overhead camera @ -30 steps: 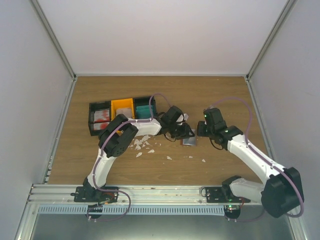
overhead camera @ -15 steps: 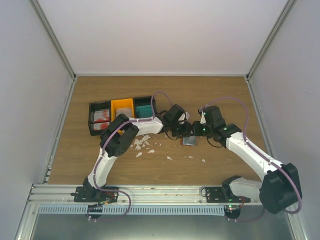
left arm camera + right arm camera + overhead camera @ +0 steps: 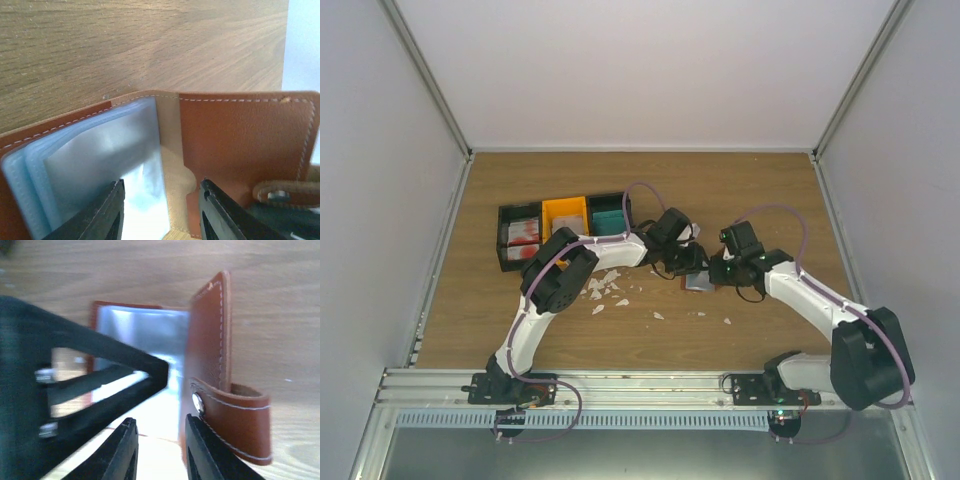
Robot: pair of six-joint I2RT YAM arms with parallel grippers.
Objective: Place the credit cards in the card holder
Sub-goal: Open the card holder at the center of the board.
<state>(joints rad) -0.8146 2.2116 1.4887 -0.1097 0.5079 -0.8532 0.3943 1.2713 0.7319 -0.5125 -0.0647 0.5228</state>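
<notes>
The card holder [image 3: 699,281] lies open on the table between the two grippers. In the left wrist view its clear pockets [image 3: 95,160] lie to the left and its reddish-brown leather cover [image 3: 240,140] to the right. My left gripper [image 3: 161,212] is open and reaches over the holder, its jaws either side of the pale inner lining. My right gripper [image 3: 157,452] is open at the holder's near edge, beside the raised cover and its snap strap [image 3: 235,412]. The left gripper's black fingers [image 3: 125,367] reach across the pockets. Credit cards sit in the bins: teal [image 3: 610,221], red [image 3: 523,235], pale [image 3: 566,224].
The joined black and orange bins [image 3: 565,206] stand at the back left, close to the left arm's forearm. Small white scraps [image 3: 605,288] lie scattered on the wood in front of them, and a few more [image 3: 727,322] lie nearer the right arm.
The right gripper has moved down at the card holder, close to the left gripper. Its jaws have narrowed. The left gripper has stayed over the holder.
</notes>
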